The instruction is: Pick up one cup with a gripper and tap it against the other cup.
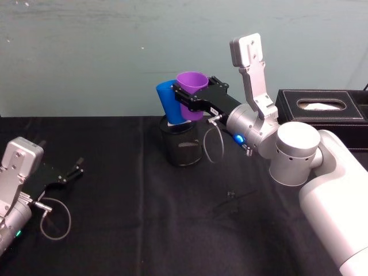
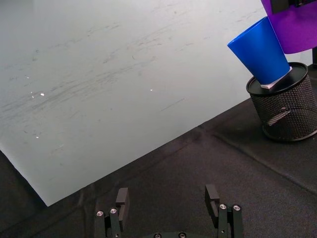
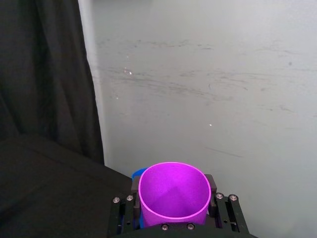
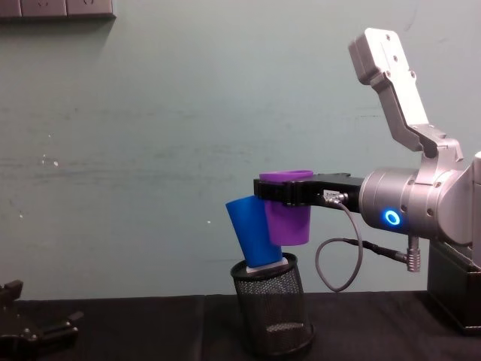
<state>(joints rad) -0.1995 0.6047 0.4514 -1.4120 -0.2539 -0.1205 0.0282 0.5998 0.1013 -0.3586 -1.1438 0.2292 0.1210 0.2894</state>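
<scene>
Chest view — right gripper (image 4: 285,188) pinches purple cup (image 4: 288,219) touching blue cup (image 4: 251,233); left gripper (image 2: 168,198) spread.

Right arm (image 1: 293,154): enters the head view from 4 o'clock and reaches toward 10 o'clock, raised off the surface (image 1: 144,230).
Right wrist: roughly level, blue ring (image 1: 238,138) lit; a grey link (image 1: 251,63) stands up toward 12 o'clock.
Right gripper (image 1: 192,99): at 12 o'clock in the head view, held level; fingers (image 3: 212,182) clamped on opposite sides of the upright purple cup (image 1: 192,82).
Left arm (image 1: 17,172): parked low at 8 o'clock in the head view.
Left gripper (image 1: 75,171): low at the surface, aimed toward 2 o'clock, fingers spread apart.
</scene>
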